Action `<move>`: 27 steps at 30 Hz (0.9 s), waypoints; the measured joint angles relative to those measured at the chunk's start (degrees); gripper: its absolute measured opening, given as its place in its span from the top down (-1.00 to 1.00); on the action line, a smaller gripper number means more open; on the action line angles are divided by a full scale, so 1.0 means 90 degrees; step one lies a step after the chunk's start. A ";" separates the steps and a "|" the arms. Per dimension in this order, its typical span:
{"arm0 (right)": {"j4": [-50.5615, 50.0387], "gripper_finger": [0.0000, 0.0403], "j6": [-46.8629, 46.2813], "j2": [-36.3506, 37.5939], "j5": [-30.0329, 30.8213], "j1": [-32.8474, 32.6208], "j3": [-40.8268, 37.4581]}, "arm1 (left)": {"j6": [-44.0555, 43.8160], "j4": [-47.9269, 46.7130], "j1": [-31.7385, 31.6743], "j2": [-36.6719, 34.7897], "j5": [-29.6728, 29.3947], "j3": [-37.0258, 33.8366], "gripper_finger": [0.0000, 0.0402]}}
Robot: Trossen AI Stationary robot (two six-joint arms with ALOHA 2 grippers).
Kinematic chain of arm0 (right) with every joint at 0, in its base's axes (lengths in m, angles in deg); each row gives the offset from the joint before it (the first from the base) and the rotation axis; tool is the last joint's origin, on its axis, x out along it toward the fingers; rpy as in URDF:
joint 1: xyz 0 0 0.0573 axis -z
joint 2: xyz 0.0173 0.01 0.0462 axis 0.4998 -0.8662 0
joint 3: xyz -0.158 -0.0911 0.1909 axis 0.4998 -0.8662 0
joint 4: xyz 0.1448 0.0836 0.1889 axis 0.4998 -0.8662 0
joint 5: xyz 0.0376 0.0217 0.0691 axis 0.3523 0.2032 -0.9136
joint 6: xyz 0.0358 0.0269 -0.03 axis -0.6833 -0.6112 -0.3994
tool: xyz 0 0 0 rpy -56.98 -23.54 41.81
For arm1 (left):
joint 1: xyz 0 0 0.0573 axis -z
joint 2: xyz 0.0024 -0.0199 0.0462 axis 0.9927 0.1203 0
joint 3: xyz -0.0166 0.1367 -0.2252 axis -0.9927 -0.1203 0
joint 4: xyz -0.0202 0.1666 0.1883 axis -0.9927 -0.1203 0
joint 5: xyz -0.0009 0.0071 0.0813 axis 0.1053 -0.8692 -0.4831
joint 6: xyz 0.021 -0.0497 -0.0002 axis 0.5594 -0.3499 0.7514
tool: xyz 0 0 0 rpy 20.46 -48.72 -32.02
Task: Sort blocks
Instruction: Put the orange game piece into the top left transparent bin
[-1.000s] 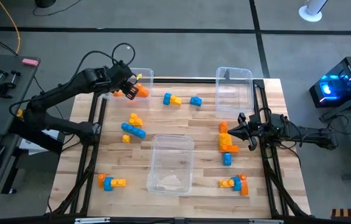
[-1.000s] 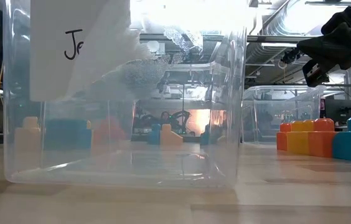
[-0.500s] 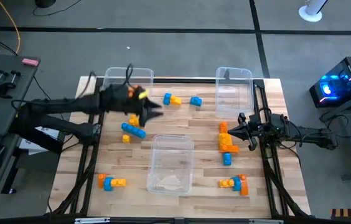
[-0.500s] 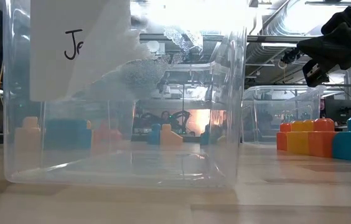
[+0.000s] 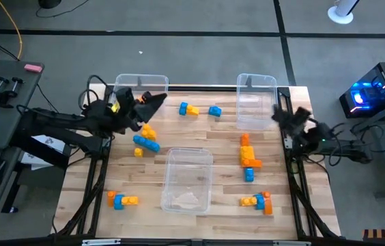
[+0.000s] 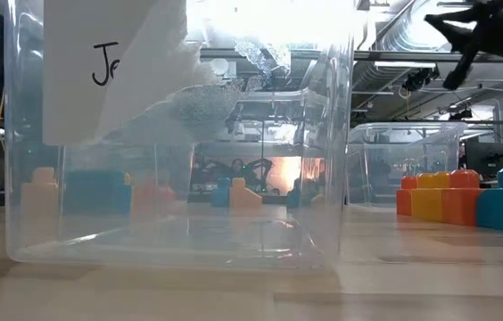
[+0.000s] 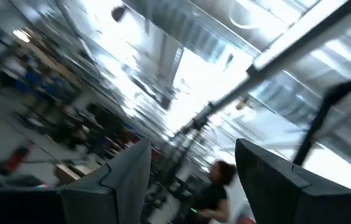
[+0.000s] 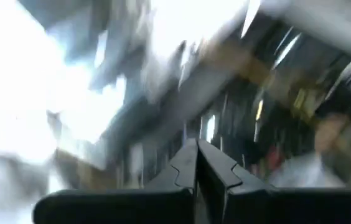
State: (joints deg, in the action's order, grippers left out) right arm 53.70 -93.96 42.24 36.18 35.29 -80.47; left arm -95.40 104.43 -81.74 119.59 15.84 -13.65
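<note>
Small orange, yellow and blue blocks lie scattered on the wooden table: a blue-yellow pair (image 5: 188, 108), a blue one (image 5: 214, 111), a mixed cluster (image 5: 146, 137), an orange-yellow-blue stack (image 5: 248, 156) (image 6: 465, 198), and two clusters near the front (image 5: 123, 200) (image 5: 259, 201). My left gripper (image 5: 157, 102) (image 7: 191, 149) is open and empty. It hovers above the table beside the far-left bin, tipped up toward the ceiling. My right gripper (image 5: 277, 113) (image 8: 196, 146) (image 6: 452, 22) is shut and empty, raised near the table's right edge beside the far-right bin and also tipped up.
Three clear bins stand on the table: one at the far left (image 5: 141, 85), one at the far right (image 5: 257, 99), and one in the near middle (image 5: 187, 179) that fills the low view (image 6: 180, 143). Dark frame rails run along both table sides.
My left gripper swung from the far-left bin toward the table's middle, then drew back to the left and tipped upward; the orange block seen at its fingers a second ago no longer shows there. My right gripper rose from above the orange stack, moved toward the far right and tipped up.
</note>
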 joint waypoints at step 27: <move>-1.3256 0.50 -0.4768 -0.8009 -0.4878 -0.4224 0.7612 | -0.0227 -0.4024 -0.2038 -0.2347 0.3183 -0.0005 -0.09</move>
State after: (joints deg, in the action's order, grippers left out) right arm -65.60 -136.87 -29.84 -7.72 -2.72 -11.97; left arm -97.44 68.21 -100.09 98.47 44.49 -13.69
